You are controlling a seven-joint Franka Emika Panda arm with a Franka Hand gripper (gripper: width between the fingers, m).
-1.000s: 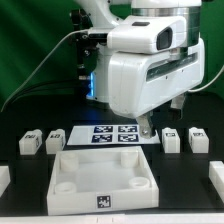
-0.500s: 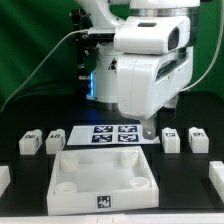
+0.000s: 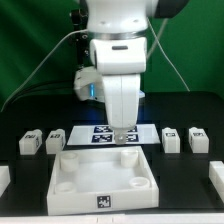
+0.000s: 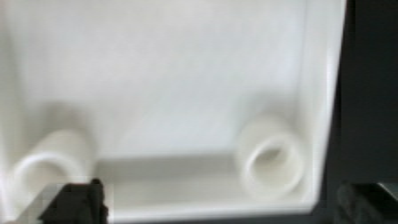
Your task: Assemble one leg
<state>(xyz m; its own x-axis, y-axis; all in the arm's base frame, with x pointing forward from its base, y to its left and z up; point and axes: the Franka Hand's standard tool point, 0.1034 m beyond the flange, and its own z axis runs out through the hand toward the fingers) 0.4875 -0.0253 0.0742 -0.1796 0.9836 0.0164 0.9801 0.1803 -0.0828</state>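
The gripper (image 3: 122,138) points straight down with its jaws spread wide and nothing between them. In the wrist view only the dark tips of its two fingers (image 4: 75,200) show, one at each side of the tray's floor. The exterior view does not make the fingers out clearly.

The gripper hangs over the far part of the tray (image 3: 140,198), at the end of the white arm (image 3: 120,70) that rises above the tray's far rim. The tips do not touch the tray. The wrist view is filled with the tray's smooth white inside (image 4: 178,70), blurred, with two round sockets (image 4: 270,162) set in it near the fingers.

Just beyond the tray's far rim the marker board (image 3: 95,133) lies flat, partly hidden by the gripper.

The four legs sit on the dark table (image 3: 25,205), none held. Two are off the tray's far corner on the exterior view's left (image 3: 30,142) (image 3: 56,138). The other two are off its far corner on the exterior view's right (image 3: 170,139) (image 3: 197,139). All are apart from the tray and from the gripper.

A white part (image 3: 216,176), cut by the frame edge, lies beside the tray on the exterior view's right.
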